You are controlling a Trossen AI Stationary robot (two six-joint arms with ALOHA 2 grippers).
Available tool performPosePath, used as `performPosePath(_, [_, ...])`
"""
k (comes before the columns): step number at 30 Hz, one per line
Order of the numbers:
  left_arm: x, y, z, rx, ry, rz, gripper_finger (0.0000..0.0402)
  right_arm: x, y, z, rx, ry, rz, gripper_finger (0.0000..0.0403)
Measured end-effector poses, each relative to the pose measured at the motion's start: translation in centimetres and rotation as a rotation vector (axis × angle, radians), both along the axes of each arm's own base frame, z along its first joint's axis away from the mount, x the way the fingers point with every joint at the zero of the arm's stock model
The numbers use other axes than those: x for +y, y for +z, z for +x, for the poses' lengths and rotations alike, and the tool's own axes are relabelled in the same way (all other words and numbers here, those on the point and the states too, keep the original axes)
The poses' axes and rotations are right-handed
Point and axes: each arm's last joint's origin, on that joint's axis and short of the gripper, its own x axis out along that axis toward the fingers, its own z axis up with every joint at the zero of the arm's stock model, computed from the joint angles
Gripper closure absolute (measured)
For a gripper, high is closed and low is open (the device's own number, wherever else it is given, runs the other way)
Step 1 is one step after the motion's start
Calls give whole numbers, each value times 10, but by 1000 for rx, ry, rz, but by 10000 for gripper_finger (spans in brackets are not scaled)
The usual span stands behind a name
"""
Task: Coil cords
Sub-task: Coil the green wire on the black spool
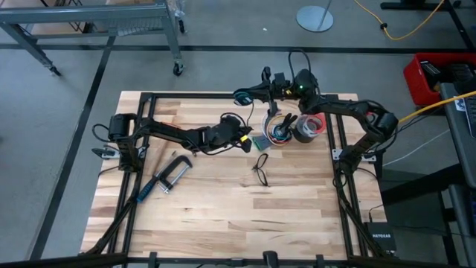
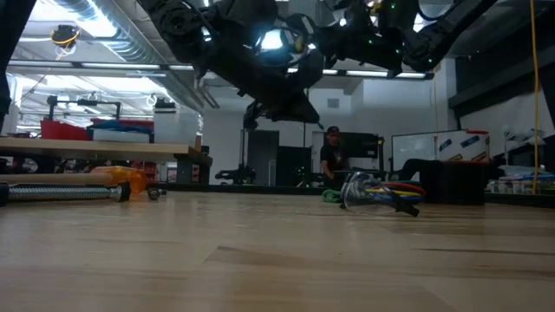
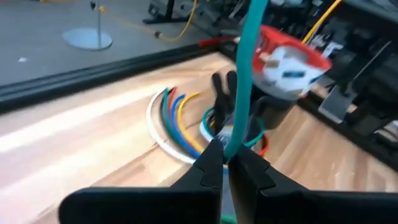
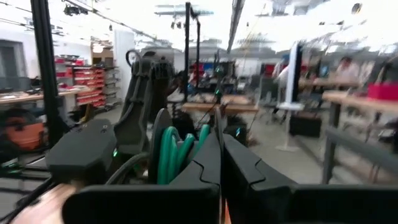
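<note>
flanking wire bundle [image 1: 280, 129]: tape rolls [image 1: 309, 127]

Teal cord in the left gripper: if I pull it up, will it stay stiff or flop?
Likely floppy: the teal cord curls in loops beside the right gripper, so it bends easily. It runs straight from the shut left gripper, probably only while pulled tight. Thin and smooth-looking, it may slide through the grip.

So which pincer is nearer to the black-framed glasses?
Left. The left pincer, shut on the teal cord, is just behind the black-framed glasses; the right pincer is farther back.
</note>
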Motion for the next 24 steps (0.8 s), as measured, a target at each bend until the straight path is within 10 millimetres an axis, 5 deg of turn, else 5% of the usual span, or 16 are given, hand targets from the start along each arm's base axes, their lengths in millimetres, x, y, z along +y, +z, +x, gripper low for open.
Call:
performPosePath(12, [-2, -2, -26, 240, 77, -120, 400, -28, -24, -26, 252, 237, 147, 400])
performPosePath(24, [1, 28, -47, 271, 81, -103, 401, -15, -51, -17, 401, 206, 128, 400])
